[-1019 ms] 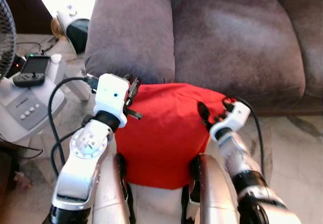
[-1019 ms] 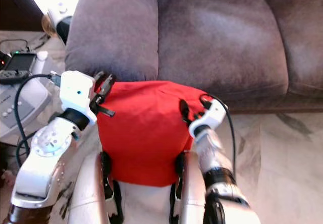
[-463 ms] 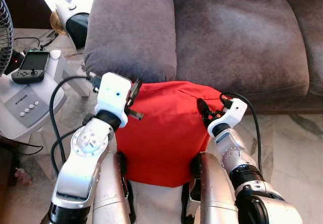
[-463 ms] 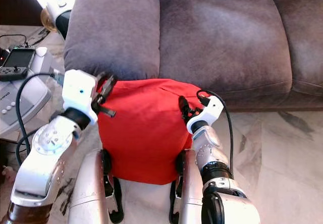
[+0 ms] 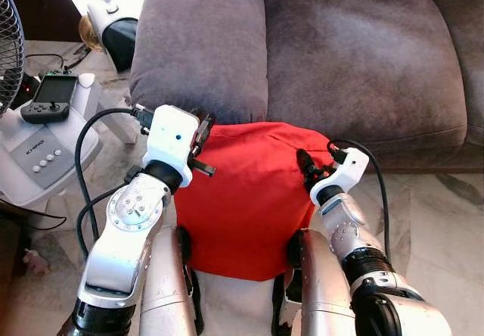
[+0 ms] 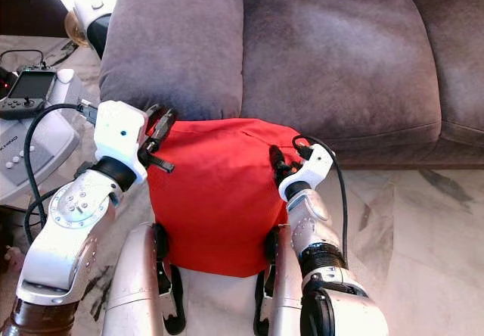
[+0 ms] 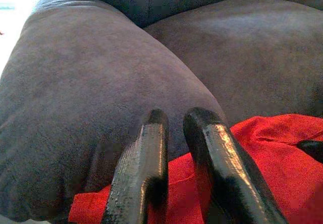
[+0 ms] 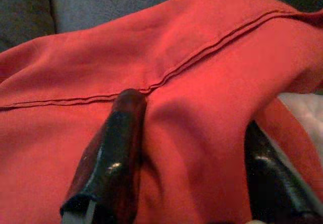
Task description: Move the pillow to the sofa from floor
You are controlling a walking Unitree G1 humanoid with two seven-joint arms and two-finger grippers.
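Between both grippers, the red pillow (image 5: 249, 192) is held at the sofa (image 5: 355, 56) front edge: right gripper (image 8: 186, 148) jaws spread, pinching fabric; left gripper (image 7: 176, 148) jaws nearly together beside it. Next: lift onto the seat.

Against the pictures from 1.0 s ago, the camera view shifts slightly, so sofa (image 5: 355, 56) and fan base (image 5: 38, 143) sit a little differently in frame. The right gripper (image 5: 305, 171) draws in closer to the right edge of the red pillow (image 5: 246, 192), its wrist bent more sharply. The left gripper (image 5: 201, 141) edges slightly along the pillow's top left corner.
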